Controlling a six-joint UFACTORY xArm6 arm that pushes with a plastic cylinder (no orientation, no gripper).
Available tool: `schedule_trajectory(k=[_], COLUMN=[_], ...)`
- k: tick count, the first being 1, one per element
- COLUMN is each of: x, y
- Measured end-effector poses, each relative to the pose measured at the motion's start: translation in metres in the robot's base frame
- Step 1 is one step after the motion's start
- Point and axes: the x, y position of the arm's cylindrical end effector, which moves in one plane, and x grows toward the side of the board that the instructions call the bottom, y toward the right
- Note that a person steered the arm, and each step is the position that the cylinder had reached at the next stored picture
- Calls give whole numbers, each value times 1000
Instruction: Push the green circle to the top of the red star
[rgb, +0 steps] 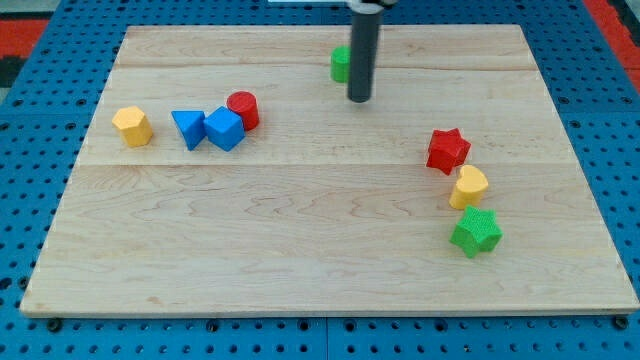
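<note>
My tip rests just right of the green circle, far centre of the wooden board. No claw fitted. Red star sits well apart, right and nearer.

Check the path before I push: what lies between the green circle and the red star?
Nothing but bare board, in the camera view. The green circle sits just left of my tip; the red star lies lower right.

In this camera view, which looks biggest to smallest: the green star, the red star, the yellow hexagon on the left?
1. green star, though it sits nearest the view's bottom, which may inflate it.
2. red star and yellow hexagon: too alike to rank.
</note>
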Motion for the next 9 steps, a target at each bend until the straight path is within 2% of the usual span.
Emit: schedule_trajectory(k=[1,2,3,4,5,6,7,8,9], x=[-23,-72,-98,-103,-89,-25,-24,-41,-41], y=[-50,-57,-71,-36,29,59,20,-45,-50])
